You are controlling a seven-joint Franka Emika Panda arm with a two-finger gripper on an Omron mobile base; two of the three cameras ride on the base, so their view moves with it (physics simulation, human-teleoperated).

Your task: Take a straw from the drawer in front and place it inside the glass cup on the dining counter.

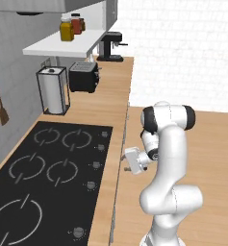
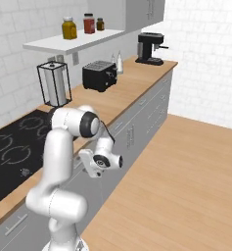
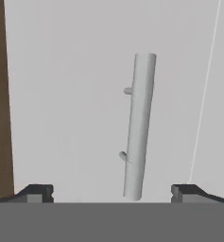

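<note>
Facing the drawer (image 3: 75, 94) front with jaws spread wide, the gripper (image 3: 111, 191) lines up on the grey bar handle (image 3: 138, 125), which sits between its fingertips, not yet grasped. Opening the drawer is the step in hand; next it likely needs closing in on the handle and pulling. Nothing blocks it. The hob (image 1: 43, 178), toaster (image 2: 100, 75) and coffee machine (image 2: 150, 48) stand on the worktop (image 2: 132, 90) above.

My arm (image 1: 169, 192) is a chain of smooth, glossy white rounded segments, fat at the elbow and shoulder housings, with dark charcoal bands and caps at the joints. I see a boxy white hand (image 1: 134, 160) on the wrist, with a round dark disc on its side. My gripper (image 3: 112, 193) ends in two small dark, blocky finger tips (image 3: 36, 193).
</note>
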